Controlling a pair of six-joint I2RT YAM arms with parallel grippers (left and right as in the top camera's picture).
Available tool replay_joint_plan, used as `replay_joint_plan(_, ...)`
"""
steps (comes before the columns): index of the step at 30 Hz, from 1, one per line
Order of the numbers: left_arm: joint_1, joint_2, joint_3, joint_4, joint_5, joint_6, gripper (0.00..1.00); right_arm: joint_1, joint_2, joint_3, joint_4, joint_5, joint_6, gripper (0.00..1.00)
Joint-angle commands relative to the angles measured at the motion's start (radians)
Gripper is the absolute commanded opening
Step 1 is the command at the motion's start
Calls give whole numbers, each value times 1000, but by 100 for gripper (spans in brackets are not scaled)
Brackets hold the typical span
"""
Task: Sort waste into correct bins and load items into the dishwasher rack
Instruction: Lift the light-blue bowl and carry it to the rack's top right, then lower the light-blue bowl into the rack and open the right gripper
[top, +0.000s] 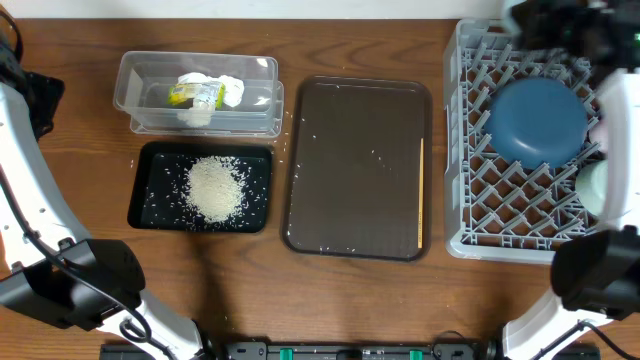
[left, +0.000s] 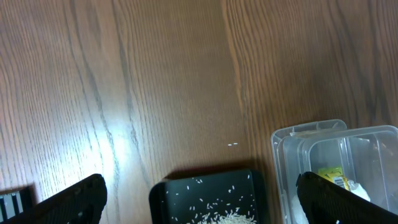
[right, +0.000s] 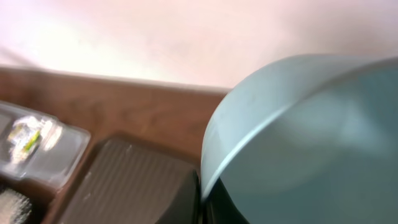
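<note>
My right gripper (right: 202, 200) is shut on the rim of the light blue bowl (right: 298, 143). The overhead view shows the bowl (top: 535, 120) over the far part of the grey dishwasher rack (top: 470, 235). A pale mint-green bowl (top: 592, 187) stands at the rack's right side. The clear tub (top: 150, 70) holds the crumpled tissue (top: 228, 88) and the yellow-green wrapper (top: 190, 94). The black tray (top: 150, 160) holds the rice heap (top: 214, 188). My left gripper (left: 205, 202) is open and empty, above the black tray's (left: 168, 190) end. The dark blue plate and pink cup are in the rack.
The brown serving tray (top: 360, 165) lies between the bins and the rack, with a few stray rice grains on it. Bare wooden table (left: 155, 81) lies beyond the black tray and the clear tub (left: 348, 140). Arm bases stand at the front corners.
</note>
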Motion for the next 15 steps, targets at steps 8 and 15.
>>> replay_joint_plan(8,0,6,3,-3,-13,-2,100,-263,230,-23,420,-602,204,3)
replay_joint_plan(15,0,6,3,-3,-13,-2,100,-323,429,-23,804,-783,554,1)
